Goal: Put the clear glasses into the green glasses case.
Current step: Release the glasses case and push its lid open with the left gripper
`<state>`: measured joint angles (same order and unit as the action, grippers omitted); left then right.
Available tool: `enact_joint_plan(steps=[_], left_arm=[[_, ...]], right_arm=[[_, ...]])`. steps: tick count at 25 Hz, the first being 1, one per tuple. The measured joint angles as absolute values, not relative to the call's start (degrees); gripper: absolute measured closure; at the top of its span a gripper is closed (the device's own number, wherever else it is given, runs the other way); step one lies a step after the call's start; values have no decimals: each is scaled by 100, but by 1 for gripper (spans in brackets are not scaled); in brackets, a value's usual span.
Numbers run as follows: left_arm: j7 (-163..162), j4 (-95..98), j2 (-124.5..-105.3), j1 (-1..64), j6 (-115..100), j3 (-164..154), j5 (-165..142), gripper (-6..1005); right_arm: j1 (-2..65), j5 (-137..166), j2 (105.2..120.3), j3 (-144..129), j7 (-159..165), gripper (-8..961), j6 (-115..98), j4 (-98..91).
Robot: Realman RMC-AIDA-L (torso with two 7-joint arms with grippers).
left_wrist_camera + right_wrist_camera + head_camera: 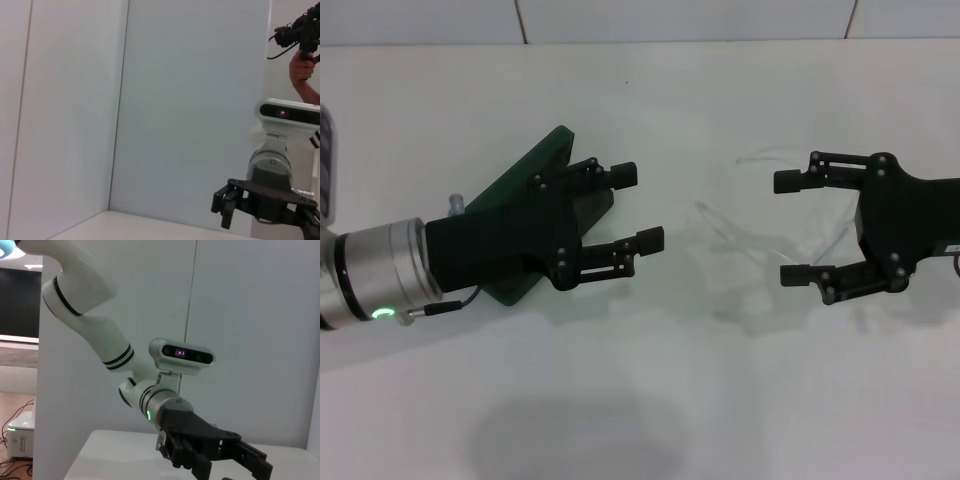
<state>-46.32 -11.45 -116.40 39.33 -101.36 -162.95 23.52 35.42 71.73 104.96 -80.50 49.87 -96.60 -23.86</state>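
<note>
Fingers of the left gripper stand wide apart, holding nothing, at centre-left of the head view, pointing toward the right of the frame; its black body and silver wrist with a green ring light run off the left edge. Directly under that gripper lies the green glasses case, a dark green slab set on a diagonal in the left half of the frame, largely covered by the gripper's body, so whether it is open or closed cannot be told. Facing it from the right side of the head view, the right gripper also has its fingers spread wide and empty, tips pointing toward the left of the frame. Between the two grippers, closer to the right one, the clear glasses rest on the white table; they are faint and see-through, with thin arms trailing toward the right gripper, and the fingertips are well above them, not touching them. In the right wrist view the left gripper shows at lower centre with its white arm rising to the upper left; the left wrist view catches the right gripper at lower right.
</note>
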Motion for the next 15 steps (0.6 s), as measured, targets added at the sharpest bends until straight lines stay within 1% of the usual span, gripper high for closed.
enact_joint_plan(steps=[9, 15], left_arm=[[-4626, -1205, -11623, 3943, -10133, -16295, 2358, 179], [-5428, -2017, -11676, 4129, -10050, -16295, 2587, 180]], right_arm=[[3533, 7221, 10585, -8051, 4973, 85, -9462, -2463], [3525, 7229, 10601, -8051, 4973, 86, -9420, -2493]])
